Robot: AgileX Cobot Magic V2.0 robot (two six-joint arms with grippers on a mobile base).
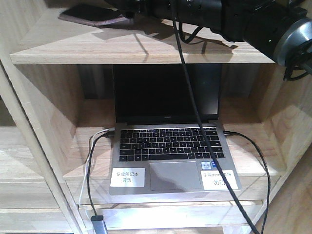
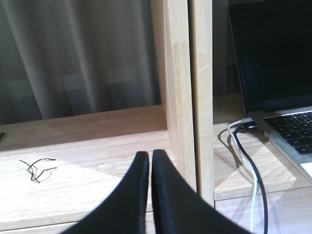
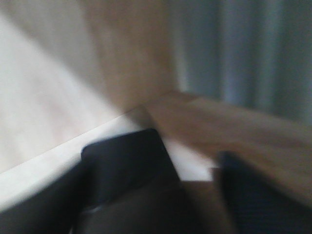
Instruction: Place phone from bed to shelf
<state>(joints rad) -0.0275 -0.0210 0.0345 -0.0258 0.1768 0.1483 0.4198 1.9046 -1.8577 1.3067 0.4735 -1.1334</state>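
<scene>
The phone [image 1: 88, 14], a slim black slab with a pinkish rim, lies flat on the top board of the pale wooden shelf [image 1: 146, 53], at its left end. My right gripper [image 1: 127, 10] reaches in from the right and is at the phone's near end. In the blurred right wrist view the phone [image 3: 126, 161] lies between the fingers. A strip of bare board shows between it and the right finger [image 3: 246, 195], so the gripper [image 3: 146, 185] looks open. My left gripper [image 2: 150, 158] is shut on nothing, low in front of a shelf upright [image 2: 178, 97]. The bed is out of view.
An open silver laptop [image 1: 168, 141] with a black screen stands on the lower board, with cables [image 1: 90, 165] plugged in on both sides. A black cable [image 1: 195, 122] from the right arm hangs across it. A small dark wire scrap [image 2: 36, 169] lies on the left compartment's board; grey curtain behind.
</scene>
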